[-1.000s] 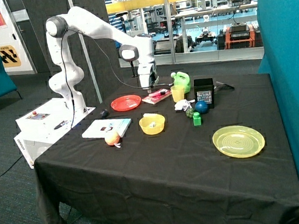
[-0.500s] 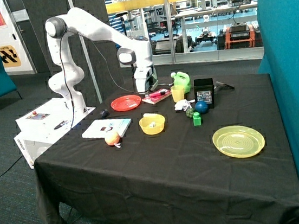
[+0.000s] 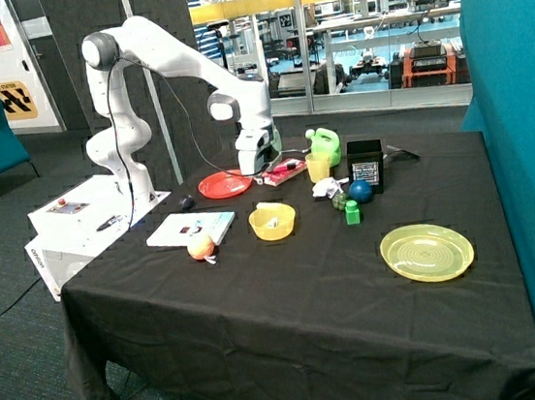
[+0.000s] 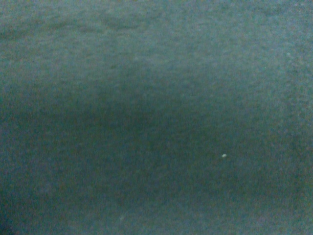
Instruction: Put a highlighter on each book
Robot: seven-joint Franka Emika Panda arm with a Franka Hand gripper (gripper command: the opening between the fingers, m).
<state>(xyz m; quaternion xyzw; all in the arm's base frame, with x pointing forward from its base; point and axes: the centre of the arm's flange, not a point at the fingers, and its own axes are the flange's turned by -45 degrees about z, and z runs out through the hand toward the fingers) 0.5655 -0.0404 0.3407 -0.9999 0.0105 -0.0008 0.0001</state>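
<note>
The small pink-red book (image 3: 280,172) lies at the back of the table, between the red plate (image 3: 224,184) and the yellow cup (image 3: 318,166). A pink highlighter (image 3: 289,166) lies on it. The larger white book with a teal edge (image 3: 191,229) lies near the table's edge beside the robot base, with a small picture on its cover but no highlighter. The gripper (image 3: 255,165) hangs low between the red plate and the pink-red book, apart from the highlighter. The wrist view shows only dark tablecloth (image 4: 156,117). I cannot make out the pale yellow highlighter for certain.
A yellow bowl (image 3: 272,223) with something small inside stands beside the white book. An orange ball (image 3: 200,248) touches that book's front edge. A green jug (image 3: 324,144), a black box (image 3: 365,165), a blue ball (image 3: 360,191), a green block (image 3: 352,212) and a yellow plate (image 3: 426,252) also stand on the table.
The gripper has moved sideways from above the pink-red book toward the red plate. The pink highlighter stays on the book.
</note>
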